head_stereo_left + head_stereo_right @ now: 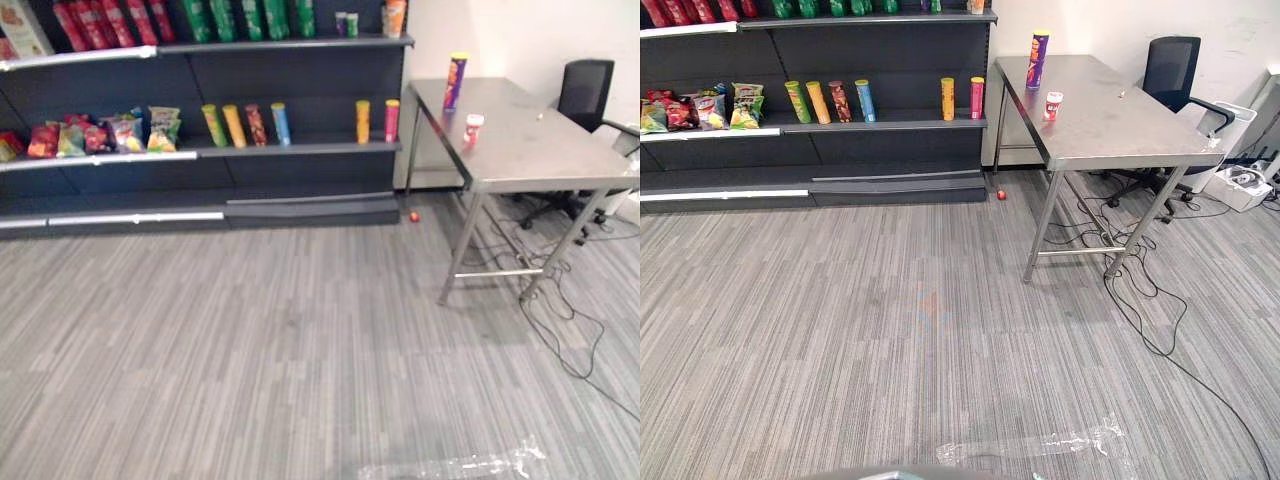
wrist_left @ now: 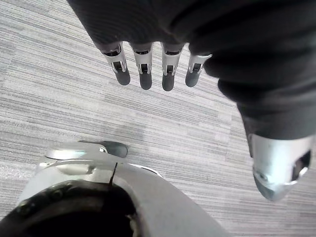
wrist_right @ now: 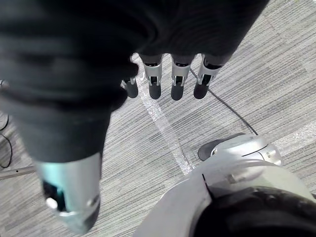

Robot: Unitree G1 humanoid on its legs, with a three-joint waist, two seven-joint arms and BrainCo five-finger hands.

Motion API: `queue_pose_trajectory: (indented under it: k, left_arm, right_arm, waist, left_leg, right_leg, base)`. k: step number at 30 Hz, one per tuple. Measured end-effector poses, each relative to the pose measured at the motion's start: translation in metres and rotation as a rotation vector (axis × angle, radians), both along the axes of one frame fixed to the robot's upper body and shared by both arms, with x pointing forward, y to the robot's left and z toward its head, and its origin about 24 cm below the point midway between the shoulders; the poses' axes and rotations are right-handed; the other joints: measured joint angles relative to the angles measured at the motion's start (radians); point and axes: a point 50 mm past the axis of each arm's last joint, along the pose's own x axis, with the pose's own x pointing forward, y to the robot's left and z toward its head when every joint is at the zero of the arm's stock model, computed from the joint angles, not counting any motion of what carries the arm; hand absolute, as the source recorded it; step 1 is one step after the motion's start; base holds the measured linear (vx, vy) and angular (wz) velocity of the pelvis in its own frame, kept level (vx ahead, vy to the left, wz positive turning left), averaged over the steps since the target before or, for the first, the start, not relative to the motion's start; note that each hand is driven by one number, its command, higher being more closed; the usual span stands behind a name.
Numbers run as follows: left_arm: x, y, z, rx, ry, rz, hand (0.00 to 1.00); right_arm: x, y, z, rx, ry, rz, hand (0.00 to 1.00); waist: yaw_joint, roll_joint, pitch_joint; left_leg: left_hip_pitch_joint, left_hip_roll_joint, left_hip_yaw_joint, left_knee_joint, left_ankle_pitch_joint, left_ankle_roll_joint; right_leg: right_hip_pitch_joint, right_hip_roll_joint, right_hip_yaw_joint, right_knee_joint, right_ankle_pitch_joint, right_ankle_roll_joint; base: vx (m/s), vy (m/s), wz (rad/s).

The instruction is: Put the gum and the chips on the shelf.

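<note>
**Chips** (image 1: 1038, 58): tall purple tube, upright at the far end of the worktop (image 1: 1120, 125), near its shelf-side edge. Not yet picked up.

**Gum** (image 1: 1052, 105): small red-and-white tub, upright, nearer to me than the chips and well apart from them. Not yet picked up.

**Shelf** (image 1: 880, 124): dark unit left of the worktop. The middle tier holds a row of upright cans (image 1: 826, 101) and snack bags (image 1: 698, 110) further left. There is a bare stretch between the blue can and the orange one.

**Left hand** (image 2: 144, 69): hangs over the carpet, fingers straight and slightly spread, thumb apart, holding nothing.

**Right hand** (image 3: 177, 81): the same, fingers relaxed and empty, above a strip of clear tape (image 1: 1040, 443) on the floor.

**Step in hand, as I judge it**: the approach. Both items stand well out of reach across open carpet.

**Handling notes**
- I would walk to the worktop's near corner on the shelf side, so both items and the shelf fall within a short turn.
- I would stop square to the edge before raising an arm.
- The tube looks top-heavy, so I would wrap it round the middle rather than the cap.
- The tub is low and light, so I would pinch it gently from the sides so it does not skid.
- The bare stretch of the middle tier looks the easiest place to set both down without knocking a neighbour.
- A small red thing (image 1: 1001, 194) lies on the floor by the shelf's end. I would step clear of it.
</note>
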Motion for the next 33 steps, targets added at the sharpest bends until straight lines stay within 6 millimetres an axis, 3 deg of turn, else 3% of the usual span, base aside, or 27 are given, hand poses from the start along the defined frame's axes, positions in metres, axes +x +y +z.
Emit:
queue_pose_trajectory:
  k: [6, 26, 33]
  left_arm:
    - [0.004, 0.003, 0.000, -0.003, -0.010, 0.061, 0.00]
    - [0.002, 0.003, 0.000, 0.000, -0.011, 0.056, 0.00]
    - [0.007, 0.003, 0.000, 0.000, -0.021, 0.046, 0.00]
  right_arm:
    - [0.006, 0.003, -0.001, 0.007, -0.013, -0.014, 0.00]
    - [0.006, 0.003, 0.000, 0.008, -0.026, -0.026, 0.00]
    - [0.013, 0.003, 0.000, 0.013, -0.054, -0.065, 0.00]
  waist:
    - [0.000, -0.008, 0.029]
    - [0.001, -0.009, 0.039]
    - [-0.008, -0.005, 0.050]
  left_leg:
    - [0.023, -0.008, 0.004, -0.001, -0.004, -0.005]
    - [0.026, 0.002, 0.030, -0.008, -0.010, -0.014]
    - [-0.002, 0.002, 0.007, -0.001, 0.006, -0.006]
  right_leg:
    - [0.038, -0.006, -0.001, -0.032, 0.005, 0.007]
    - [0.047, -0.002, -0.004, -0.060, 0.019, 0.024]
    - [-0.005, -0.003, -0.029, -0.005, 0.014, -0.003]
  base:
    - [0.12, 0.010, 0.00]
    - [-0.05, -0.014, -0.03]
    - [0.04, -0.014, 0.07]
